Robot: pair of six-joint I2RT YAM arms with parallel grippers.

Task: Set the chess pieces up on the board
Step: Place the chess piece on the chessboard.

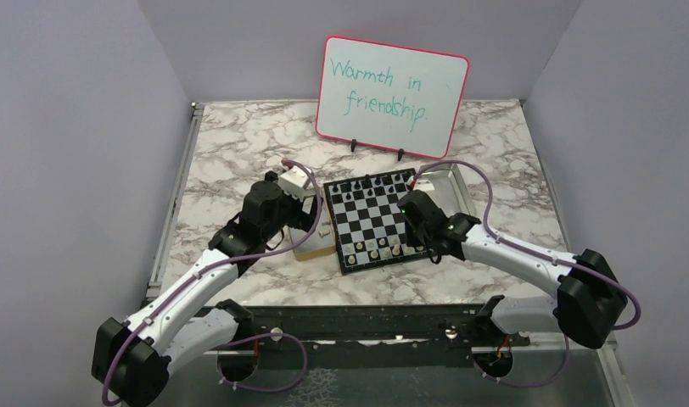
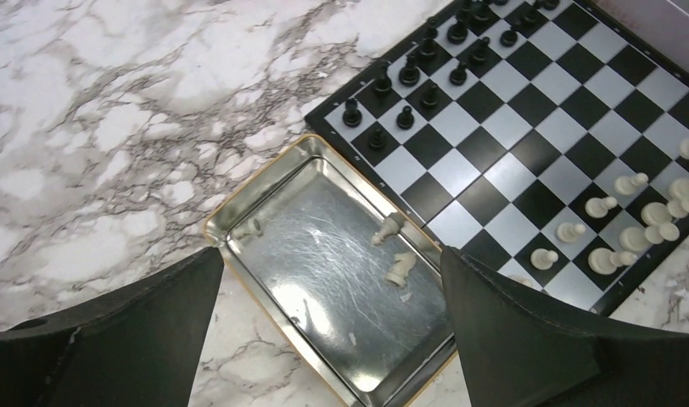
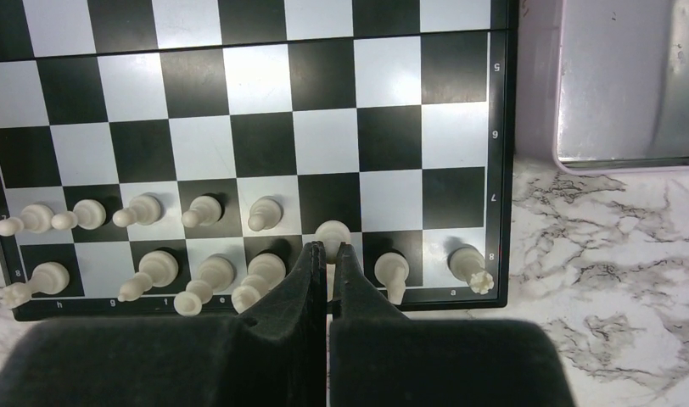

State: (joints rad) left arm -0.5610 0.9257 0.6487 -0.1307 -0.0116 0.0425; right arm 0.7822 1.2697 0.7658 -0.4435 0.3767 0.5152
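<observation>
The board (image 1: 371, 219) lies mid-table, with black chess pieces (image 2: 409, 72) on its far rows and cream chess pieces (image 3: 205, 210) in the two near rows. My right gripper (image 3: 328, 253) is shut on a cream piece (image 3: 333, 231). The piece's base pokes out beyond the fingertips over the c file, between the two near rows. My left gripper (image 2: 331, 254) hangs wide open above a silver tray (image 2: 324, 297) left of the board, holding nothing. Three cream pieces lie toppled in that tray: one (image 2: 249, 227) at its far corner and two (image 2: 399, 267) by the board side.
A pink-framed whiteboard (image 1: 392, 95) stands behind the board. A second silver tray (image 3: 621, 85) sits just right of the board's far half. Marble tabletop (image 2: 95, 127) spreads to the left. Purple walls enclose the table on three sides.
</observation>
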